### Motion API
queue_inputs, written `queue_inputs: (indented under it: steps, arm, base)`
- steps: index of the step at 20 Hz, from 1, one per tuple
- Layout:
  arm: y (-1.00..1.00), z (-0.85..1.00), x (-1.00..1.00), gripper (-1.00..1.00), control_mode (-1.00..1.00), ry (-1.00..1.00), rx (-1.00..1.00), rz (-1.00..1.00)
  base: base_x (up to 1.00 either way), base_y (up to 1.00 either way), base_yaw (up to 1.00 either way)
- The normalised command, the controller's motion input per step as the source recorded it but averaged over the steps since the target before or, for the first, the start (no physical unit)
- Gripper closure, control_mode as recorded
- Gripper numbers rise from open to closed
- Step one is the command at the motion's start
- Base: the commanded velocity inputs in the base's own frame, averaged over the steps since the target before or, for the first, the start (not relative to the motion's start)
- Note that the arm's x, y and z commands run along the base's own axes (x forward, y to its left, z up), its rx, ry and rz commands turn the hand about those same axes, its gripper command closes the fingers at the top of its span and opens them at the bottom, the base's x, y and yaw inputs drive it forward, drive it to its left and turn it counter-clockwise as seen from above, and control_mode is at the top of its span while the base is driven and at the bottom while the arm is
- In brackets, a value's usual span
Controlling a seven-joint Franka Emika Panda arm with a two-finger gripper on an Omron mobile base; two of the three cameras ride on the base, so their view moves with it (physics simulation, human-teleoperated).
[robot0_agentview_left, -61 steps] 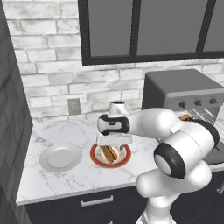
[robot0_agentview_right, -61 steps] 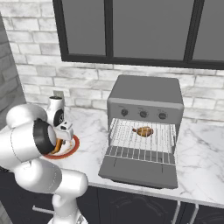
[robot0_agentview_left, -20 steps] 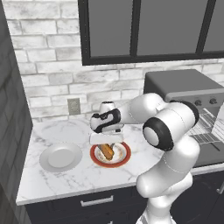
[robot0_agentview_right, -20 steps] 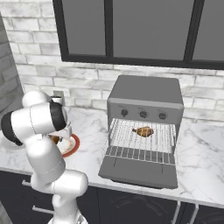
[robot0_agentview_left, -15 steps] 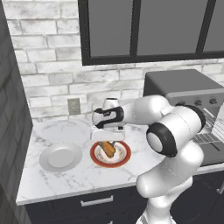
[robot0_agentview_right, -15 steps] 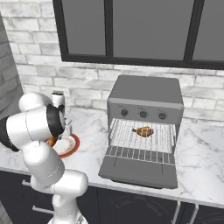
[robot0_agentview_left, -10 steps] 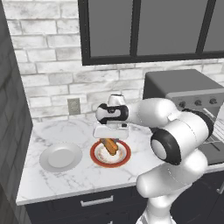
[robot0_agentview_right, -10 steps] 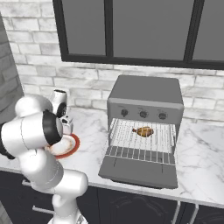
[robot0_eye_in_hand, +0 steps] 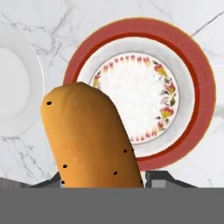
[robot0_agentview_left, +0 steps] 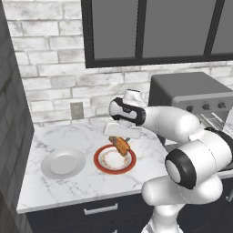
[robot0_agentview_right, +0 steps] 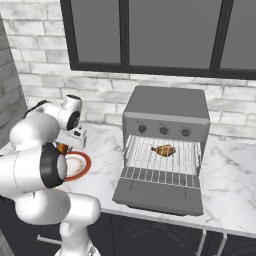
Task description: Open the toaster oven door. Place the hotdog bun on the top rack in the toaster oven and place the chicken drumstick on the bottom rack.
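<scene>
My gripper [robot0_agentview_left: 122, 142] is shut on the hotdog bun [robot0_agentview_left: 122, 146], which hangs tilted just above the red-rimmed plate [robot0_agentview_left: 113, 161]. Seen from the hand, the tan bun [robot0_eye_in_hand: 92, 140] rises between the fingertips, and the bare plate [robot0_eye_in_hand: 144, 96] lies below. The toaster oven [robot0_agentview_right: 167, 106] stands to the right, its door [robot0_agentview_right: 157, 195] folded down flat. The chicken drumstick [robot0_agentview_right: 164, 150] lies on a wire rack [robot0_agentview_right: 145, 152] inside the cavity. Another rack [robot0_agentview_right: 160, 176] sits lower, just above the door. I cannot tell the racks' levels apart for sure.
A plain white plate [robot0_agentview_left: 63, 164] sits left of the red-rimmed one on the marble counter [robot0_agentview_left: 68, 191]. A wall outlet [robot0_agentview_left: 76, 110] is on the brick wall behind. A dark wall closes the counter's left end. The open door reaches to the counter's front edge.
The hand has lifted the bun off the red-rimmed plate and swung slightly right. The oven and drumstick have not moved.
</scene>
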Motion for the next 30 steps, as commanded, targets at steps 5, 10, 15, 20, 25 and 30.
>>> queue_inputs:
  steps: [5,10,15,20,25,30]
  arm:
    - [-0.29,0.5,-0.19,1.0,-1.0,0.0,0.0,0.02]
    - [-0.46,0.39,-0.2,1.0,-1.0,-0.06,0.0,0.0]
    - [-0.6,0.29,-0.18,1.0,-1.0,-0.12,0.02,-0.01]
    - [-0.55,0.25,-0.12,1.0,-1.0,-0.1,0.03,-0.1]
    - [-0.63,0.23,-0.04,1.0,-1.0,-0.11,0.04,-0.12]
    - [-0.67,0.19,-0.01,1.0,-1.0,-0.03,0.0,-0.12]
  base:
    - [0.0,0.0,0.0]
    - [0.0,0.0,0.0]
    - [0.0,0.0,0.0]
    - [0.0,0.0,0.0]
    - [0.0,0.0,0.0]
    - [0.0,0.0,0.0]
